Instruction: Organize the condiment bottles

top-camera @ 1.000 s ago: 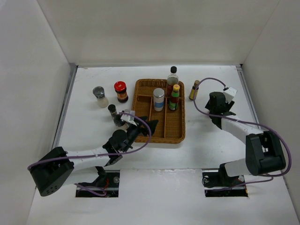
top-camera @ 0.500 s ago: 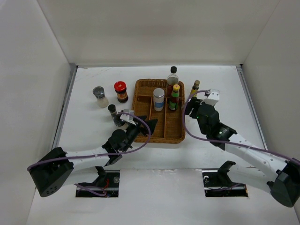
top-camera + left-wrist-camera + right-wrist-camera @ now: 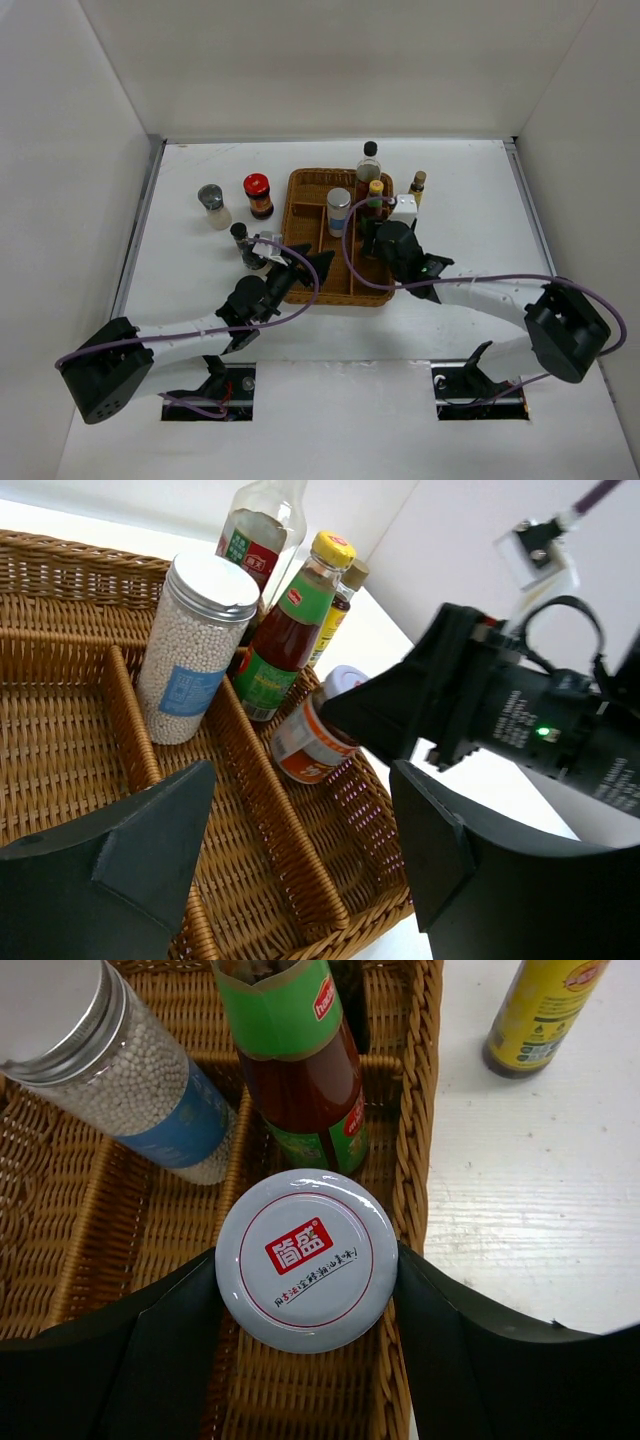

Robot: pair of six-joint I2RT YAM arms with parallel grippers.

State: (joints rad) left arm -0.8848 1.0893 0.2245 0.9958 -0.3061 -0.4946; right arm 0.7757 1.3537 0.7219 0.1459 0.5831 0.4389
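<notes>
the right pincer [image 3: 305, 1282] is clenched on a white-lidded jar [image 3: 312, 738], one finger at each side of the lid. it holds the jar tilted over the right compartment of the wicker tray [image 3: 305, 195], mid-worktop toward the far edge. just beyond stand a yellow-capped sauce bottle [image 3: 300, 1060] and a silver-capped shaker [image 3: 130, 1080]. the left pincer [image 3: 300, 800] hangs released over the tray's near-left part.

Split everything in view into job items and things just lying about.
Job: white-lidded jar, silver-capped jar, yellow-capped bottle, clear bottle, red-lidded jar, shaker, slim bottle, dark-capped bottle, wicker tray.
Lying about: purple cable.
</notes>
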